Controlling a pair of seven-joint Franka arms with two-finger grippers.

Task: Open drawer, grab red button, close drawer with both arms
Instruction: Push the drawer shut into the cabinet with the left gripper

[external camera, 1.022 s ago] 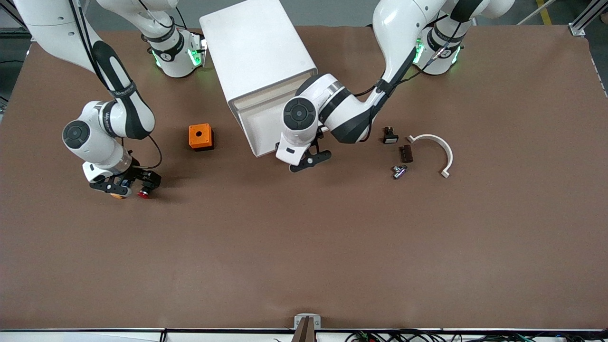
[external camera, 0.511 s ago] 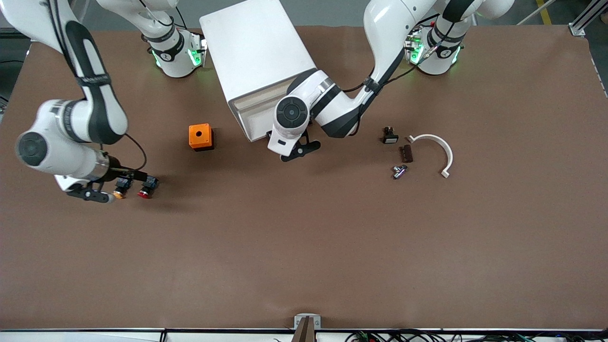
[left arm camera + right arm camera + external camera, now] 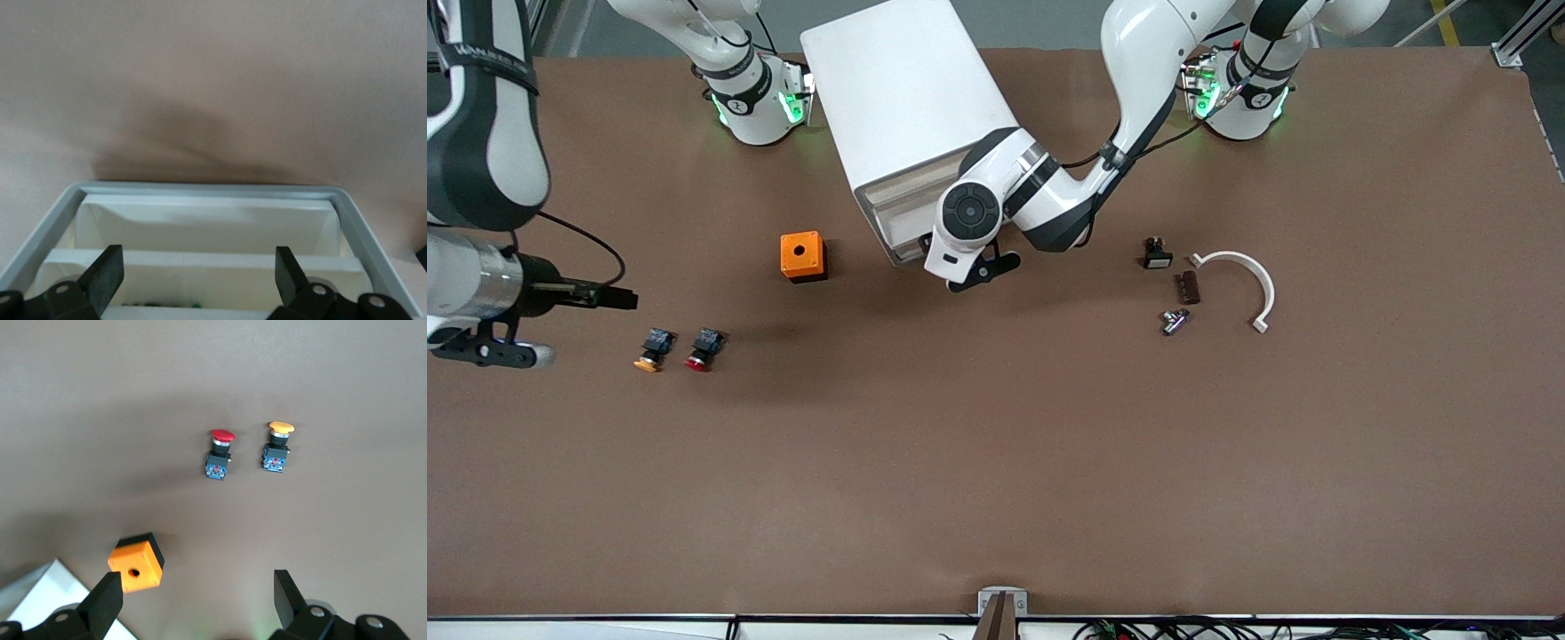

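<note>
The red-capped button lies on the table beside a like button with an orange cap; both show in the right wrist view, the red button and the orange-capped one. My right gripper is open and empty, raised over the right arm's end of the table, apart from both buttons. The white cabinet has its drawer a little way out. My left gripper is open at the drawer's front, its fingers over the drawer's grey rim and pale inside.
An orange cube with a hole stands between the buttons and the cabinet. Toward the left arm's end lie a small black part, a brown block, a metal piece and a white curved bracket.
My right gripper has risen and moved off toward the right arm's end. The drawer has slid inward with my left gripper at its front.
</note>
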